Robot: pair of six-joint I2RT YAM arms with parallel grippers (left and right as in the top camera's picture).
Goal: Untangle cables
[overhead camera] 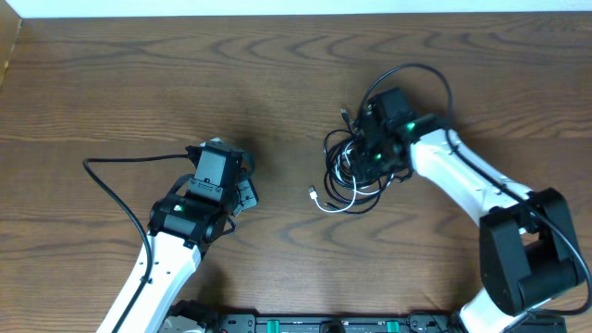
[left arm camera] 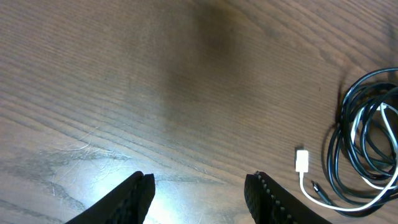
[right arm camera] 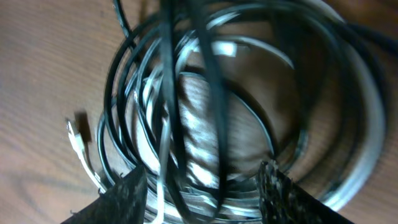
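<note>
Up close the cables (right arm camera: 169,93) blur beneath the released right gripper (right arm camera: 203,186); left gripper (left arm camera: 199,190) likewise released

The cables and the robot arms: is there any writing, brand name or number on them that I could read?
No readable text in any view.
The cables: no print visible; they are blurred in the right wrist view.
The white plug: blank on the side that shows.
The table: wood grain only.
The dark strip at the bottom edge of the overhead view: too small to show any marking.
</note>
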